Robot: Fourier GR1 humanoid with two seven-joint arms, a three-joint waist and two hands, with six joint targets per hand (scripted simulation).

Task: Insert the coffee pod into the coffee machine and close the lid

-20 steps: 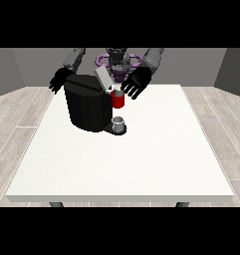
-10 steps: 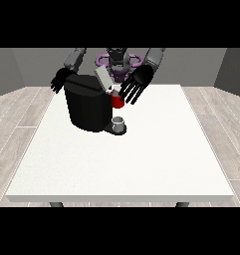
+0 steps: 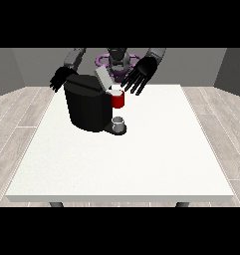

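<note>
Coffee machine near tabletop's far left edge, lid raised, hand at view's right spread above it, hand at view's left half hidden behind machine, fingers extended.

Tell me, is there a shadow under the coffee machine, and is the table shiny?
In the front view, no shadow shows on the white table under the black coffee machine; the dark patch under the small cup is the machine's own base. The tabletop looks flat and matte with no bright glare, and no shadow of the robot hand at the view's right shows on it.
</note>
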